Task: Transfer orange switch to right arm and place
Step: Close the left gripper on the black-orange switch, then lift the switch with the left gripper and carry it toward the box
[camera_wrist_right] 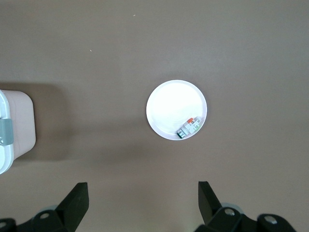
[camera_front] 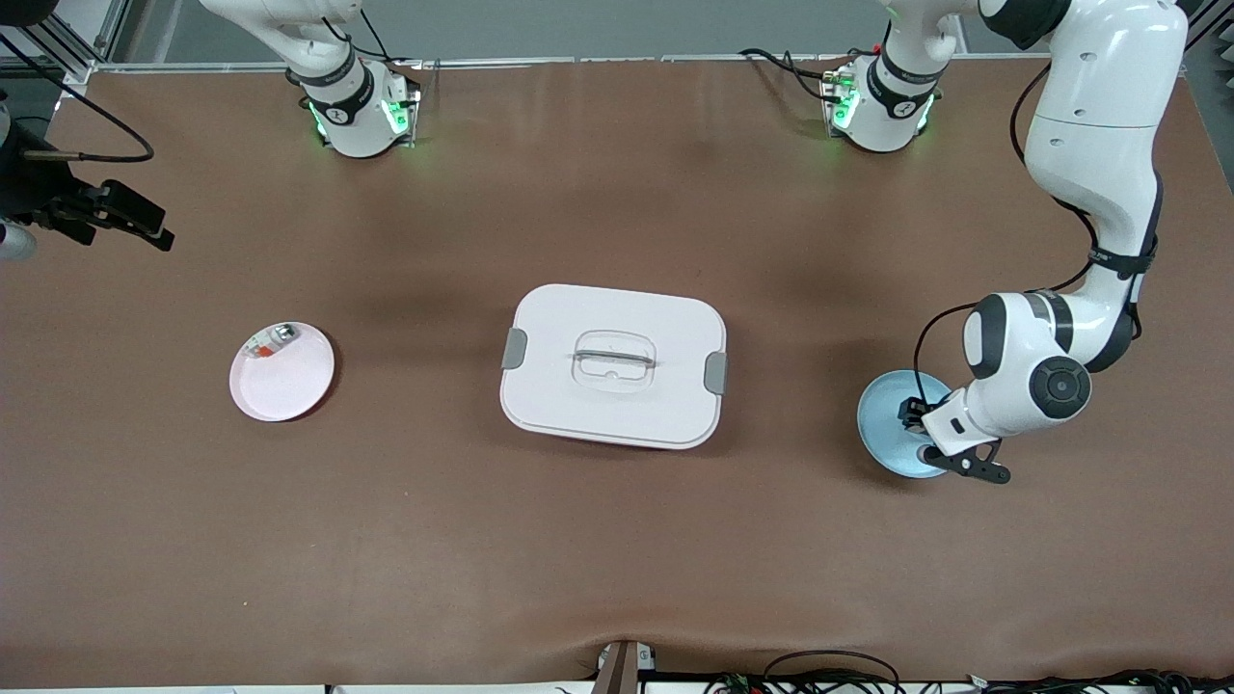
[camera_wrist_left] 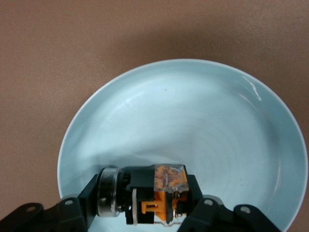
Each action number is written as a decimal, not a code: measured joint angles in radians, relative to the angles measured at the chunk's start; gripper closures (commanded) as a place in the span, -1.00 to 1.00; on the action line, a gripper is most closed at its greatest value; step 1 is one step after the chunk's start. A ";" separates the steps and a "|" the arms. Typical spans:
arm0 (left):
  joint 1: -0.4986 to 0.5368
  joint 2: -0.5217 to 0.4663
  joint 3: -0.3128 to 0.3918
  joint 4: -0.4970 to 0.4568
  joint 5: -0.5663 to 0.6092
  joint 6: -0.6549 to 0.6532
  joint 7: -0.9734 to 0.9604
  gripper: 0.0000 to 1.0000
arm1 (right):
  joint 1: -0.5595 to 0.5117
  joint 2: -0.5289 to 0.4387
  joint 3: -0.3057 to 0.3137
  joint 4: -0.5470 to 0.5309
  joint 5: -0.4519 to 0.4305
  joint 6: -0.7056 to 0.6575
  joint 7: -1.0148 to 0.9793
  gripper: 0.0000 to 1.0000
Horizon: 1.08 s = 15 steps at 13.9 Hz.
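The orange switch (camera_wrist_left: 164,186), a small black block with a bright orange centre, sits between the fingers of my left gripper (camera_wrist_left: 145,193). That gripper is shut on it, low over the pale blue plate (camera_wrist_left: 193,116). In the front view the left gripper (camera_front: 912,414) is down at the blue plate (camera_front: 879,434) at the left arm's end of the table. I cannot tell whether the switch touches the plate. My right gripper (camera_wrist_right: 142,193) is open and empty, high above the brown table beside the pink plate (camera_wrist_right: 169,104). It shows at the edge of the front view (camera_front: 135,222).
The pink plate (camera_front: 289,386) at the right arm's end holds a small silvery-clear piece with a red bit (camera_front: 275,339). A white lidded box (camera_front: 613,366) with grey clips and a clear handle stands at the table's middle. Bare brown mat lies around them.
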 measured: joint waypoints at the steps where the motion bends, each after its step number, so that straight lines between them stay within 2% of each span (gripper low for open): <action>1: 0.000 -0.001 0.000 0.000 0.000 0.000 0.000 0.14 | 0.000 0.000 0.000 0.000 0.000 0.000 0.000 -1.00; 5: 0.000 -0.029 0.000 0.004 0.000 -0.031 0.000 0.14 | 0.000 0.000 0.000 0.000 0.000 -0.001 0.000 -1.00; 9: 0.004 -0.120 0.000 0.010 -0.001 -0.142 -0.009 0.14 | 0.000 0.000 -0.001 0.000 0.000 -0.005 0.000 -1.00; 15: 0.002 -0.258 -0.016 0.055 -0.034 -0.432 -0.131 0.13 | 0.000 -0.001 -0.005 0.000 0.000 -0.009 0.000 -1.00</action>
